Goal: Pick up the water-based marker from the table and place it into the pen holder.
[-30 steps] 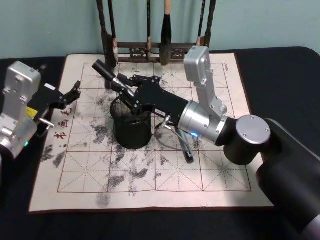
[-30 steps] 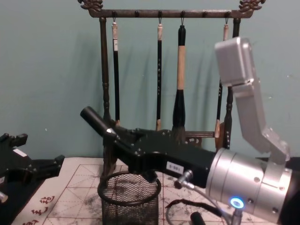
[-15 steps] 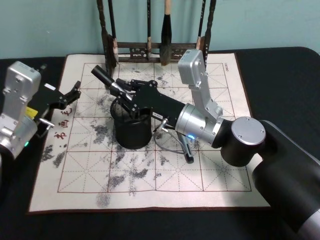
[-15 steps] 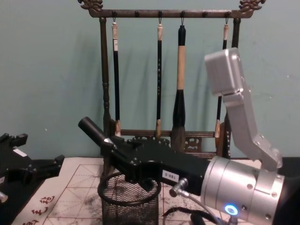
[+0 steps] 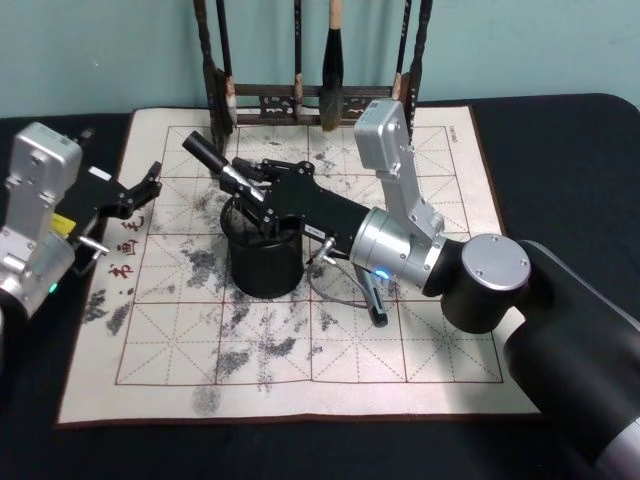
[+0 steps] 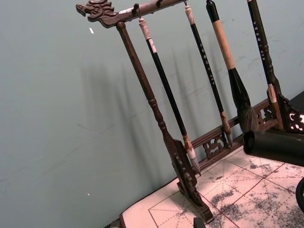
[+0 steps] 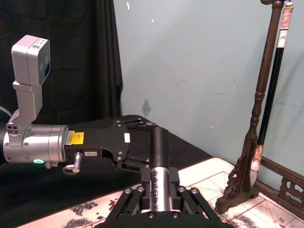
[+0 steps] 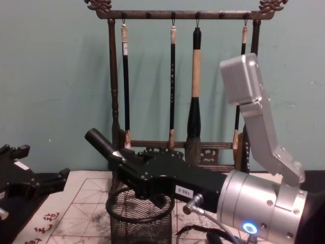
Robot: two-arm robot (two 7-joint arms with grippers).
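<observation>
At the dark flat table's (image 5: 560,150) left, the left gripper (image 5: 148,186) is idling, jaws apart. The short black wire-mesh pen holder (image 5: 265,270) is being overhung by the right gripper (image 5: 243,181), jaws clamped mid-barrel on the slim black silver-banded marker (image 5: 205,152), judged light, rigid, slippery.

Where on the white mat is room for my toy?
The front rows of the mat, between the pen holder and the near edge, are bare. It is crowded in the middle, where the right gripper holds the marker over the pen holder, and by the brush rack. The left gripper hovers at its left edge.
</observation>
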